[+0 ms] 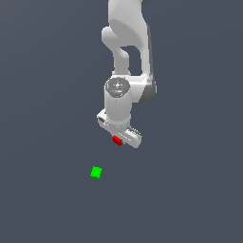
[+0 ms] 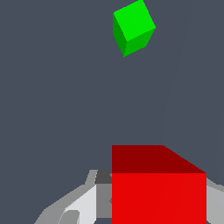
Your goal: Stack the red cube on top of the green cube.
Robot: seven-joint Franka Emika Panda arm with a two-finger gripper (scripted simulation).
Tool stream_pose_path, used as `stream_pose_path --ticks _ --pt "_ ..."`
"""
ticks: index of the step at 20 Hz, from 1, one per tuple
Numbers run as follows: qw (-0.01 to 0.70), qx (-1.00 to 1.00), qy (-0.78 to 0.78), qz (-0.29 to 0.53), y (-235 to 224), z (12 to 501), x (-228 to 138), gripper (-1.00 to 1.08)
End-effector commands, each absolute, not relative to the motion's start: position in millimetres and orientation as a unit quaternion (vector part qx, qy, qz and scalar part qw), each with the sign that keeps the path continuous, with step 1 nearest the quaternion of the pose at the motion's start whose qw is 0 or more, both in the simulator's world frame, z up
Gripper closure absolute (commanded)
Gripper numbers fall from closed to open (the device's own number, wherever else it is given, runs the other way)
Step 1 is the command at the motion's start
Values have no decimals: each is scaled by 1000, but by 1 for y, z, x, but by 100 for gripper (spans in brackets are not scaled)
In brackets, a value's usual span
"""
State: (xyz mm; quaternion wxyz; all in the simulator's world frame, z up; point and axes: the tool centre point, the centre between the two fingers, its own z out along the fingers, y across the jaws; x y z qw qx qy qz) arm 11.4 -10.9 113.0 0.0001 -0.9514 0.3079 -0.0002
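Bench surface spreads bare and open on every side of the green cube, which sits apart from the red cube. Tool is clenched on the red cube, above the bench.

The white arm reaches straight down, its wrist vertical. The gripper points downward, its fingers closed on the red cube, which is held above and to the exterior view's right of the green cube.
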Motion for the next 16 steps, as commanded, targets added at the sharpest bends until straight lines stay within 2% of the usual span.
stream_pose_path --ticks 1,16 --pt "0 -951 308 0 -17 110 19 108" --pt "0 -951 308 0 -72 82 85 108"
